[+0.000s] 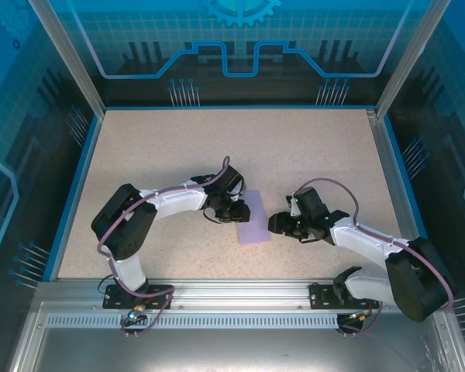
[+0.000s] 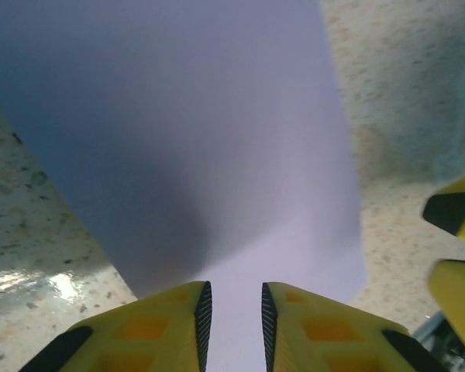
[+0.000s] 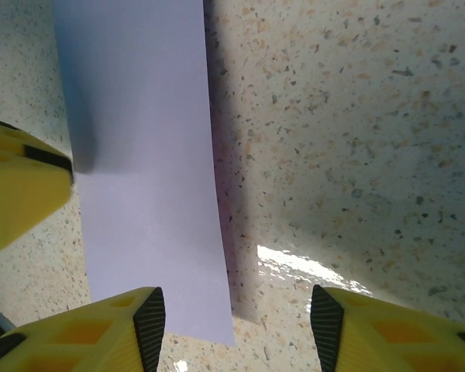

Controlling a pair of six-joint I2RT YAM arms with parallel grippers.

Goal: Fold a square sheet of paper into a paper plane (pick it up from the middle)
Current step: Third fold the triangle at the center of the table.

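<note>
The rectangular sheet of paper (image 1: pixel 256 221) lies in the middle of the table, plain lavender, its left part hidden under my left gripper (image 1: pixel 234 211). In the left wrist view the paper (image 2: pixel 217 139) spreads out ahead and runs under the left gripper (image 2: pixel 232 310), whose jaws stand a narrow gap apart with paper showing between them. My right gripper (image 1: pixel 280 225) hovers just right of the sheet. In the right wrist view its jaws are wide apart (image 3: pixel 236 310), straddling the paper's (image 3: pixel 147 178) right edge and bare table. No paper plane shape is in view.
The speckled beige table (image 1: pixel 178 147) has a blue rim and is walled by blue transparent panels (image 1: pixel 240 46). A finger of the left gripper (image 3: pixel 15 186) shows at the left of the right wrist view. The right gripper's fingers (image 2: pixel 456 213) show at the right of the left wrist view.
</note>
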